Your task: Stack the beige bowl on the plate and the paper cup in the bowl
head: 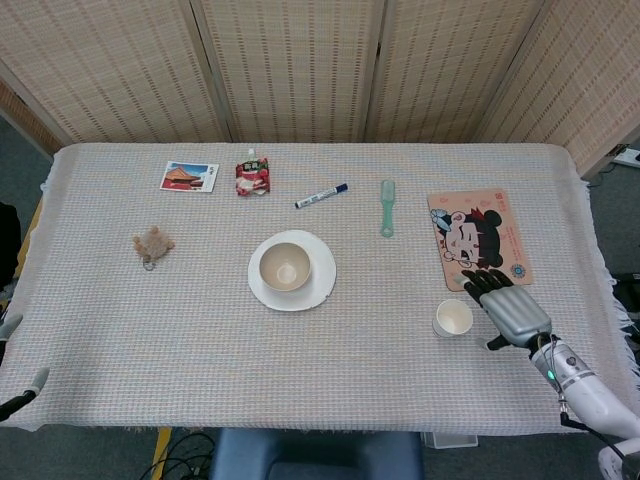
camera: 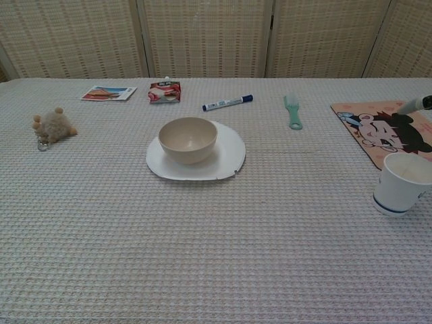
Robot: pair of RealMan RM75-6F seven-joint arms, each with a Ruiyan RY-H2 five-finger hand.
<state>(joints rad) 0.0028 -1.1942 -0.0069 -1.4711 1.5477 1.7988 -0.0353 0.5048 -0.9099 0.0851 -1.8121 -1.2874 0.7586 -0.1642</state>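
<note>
The beige bowl (head: pixel 285 268) sits upright on the white plate (head: pixel 320 285) in the middle of the table; the chest view shows the same bowl (camera: pixel 187 138) and plate (camera: pixel 228 158). The empty paper cup (head: pixel 453 318) stands at the front right, and it is low at the right edge (camera: pixel 403 182) in the chest view. My right hand (head: pixel 508 310) hovers just right of the cup with fingers spread, holding nothing; one fingertip (camera: pixel 418 103) shows in the chest view. Only two tips of my left hand (head: pixel 12 324) show at the lower left edge, set apart.
Along the back lie a postcard (head: pixel 188 176), a snack packet (head: pixel 252 176), a marker (head: pixel 321 195) and a green brush (head: pixel 387 207). A cartoon mat (head: pixel 470 225) lies behind the cup. A small plush toy (head: pixel 152 244) sits at the left.
</note>
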